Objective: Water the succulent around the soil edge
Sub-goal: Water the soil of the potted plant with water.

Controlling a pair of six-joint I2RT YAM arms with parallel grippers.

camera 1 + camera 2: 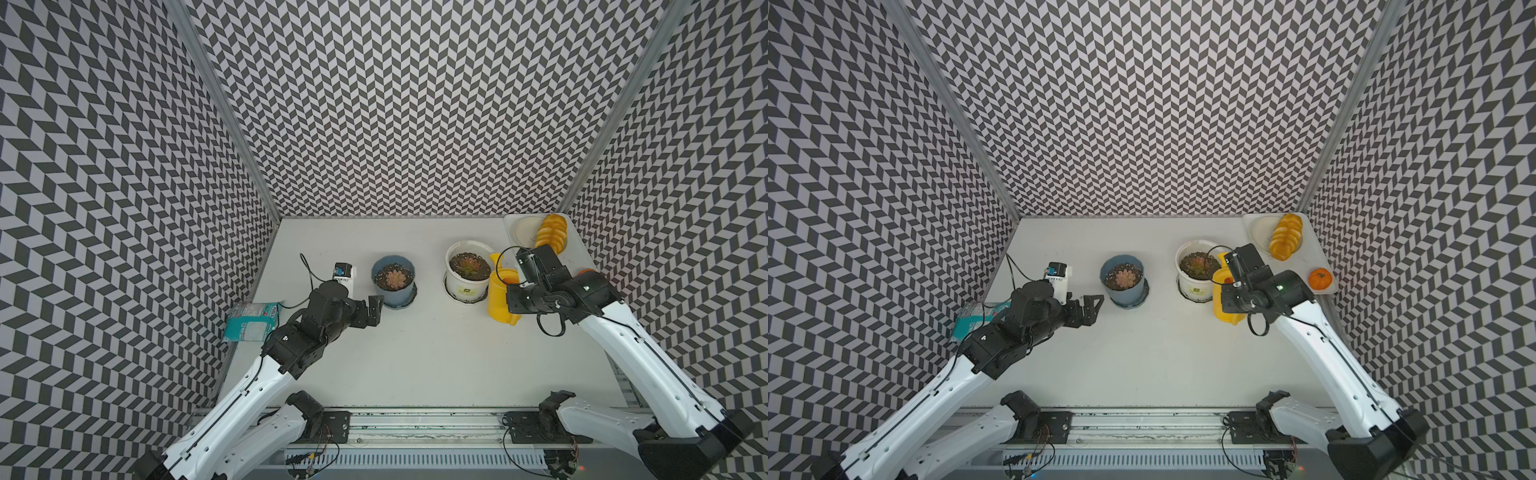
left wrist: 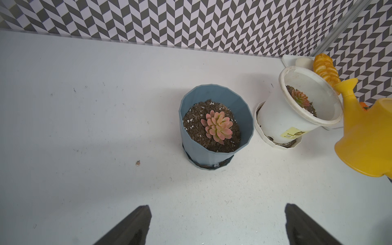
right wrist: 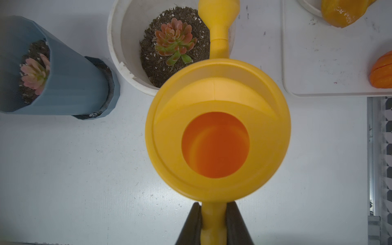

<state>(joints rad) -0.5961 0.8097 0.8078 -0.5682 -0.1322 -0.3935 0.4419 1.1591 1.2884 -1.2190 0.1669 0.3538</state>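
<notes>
Chevron walls, white pot [image 2: 282, 118] (yellow label, unreadable)

Both arms have glossy white shell links with small round holes and a thin black cable running along each, seen in both top views. Black motor housings form the joints. The left claw [image 1: 372, 309] is matte black with angular, bracket-like fingers [image 2: 135, 227] tapering to wedge tips. The right claw [image 3: 214, 224] has the same dark wedge fingers. A looped black cable hangs beside the right wrist, where a small green light glows. Black base plates with screws sit on a silver rail.
</notes>
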